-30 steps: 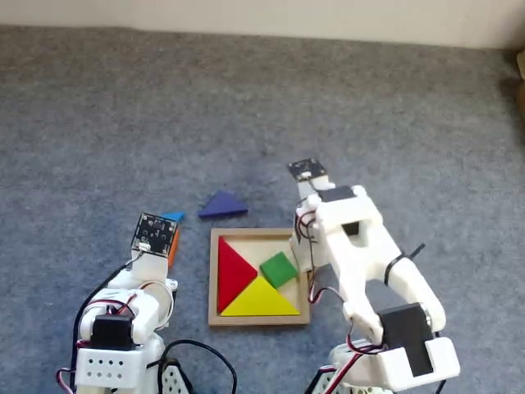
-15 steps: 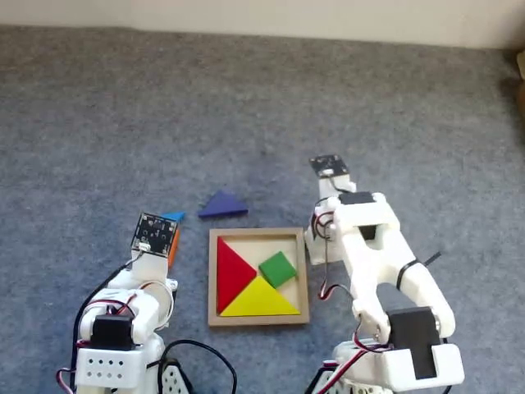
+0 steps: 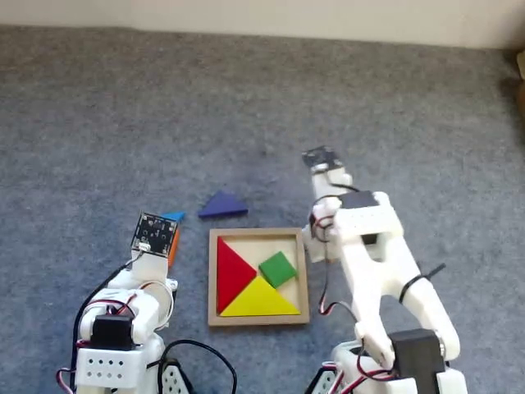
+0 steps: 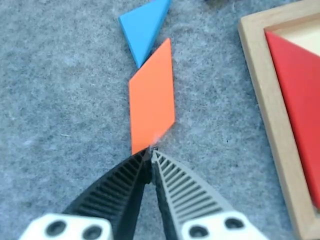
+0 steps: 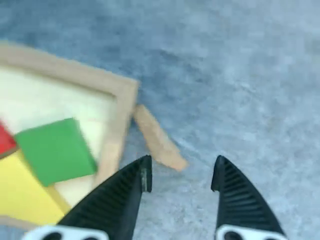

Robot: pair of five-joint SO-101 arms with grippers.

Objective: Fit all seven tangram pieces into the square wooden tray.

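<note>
One open right tool [image 5: 182,164] has pulled away from the tray [image 3: 258,234].

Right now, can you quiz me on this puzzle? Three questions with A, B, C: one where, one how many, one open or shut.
1. Where is the orange piece? A in the tray; B on the carpet outside it; C held in the air.
2. How many pieces lie in the tray? A three; B five; C seven.
3. The right gripper is: A open; B shut on a piece; C shut on nothing.
Answers: B, it lies flat on carpet; A, only red triangle, green square, yellow triangle; A, its fingers stand apart.
</note>
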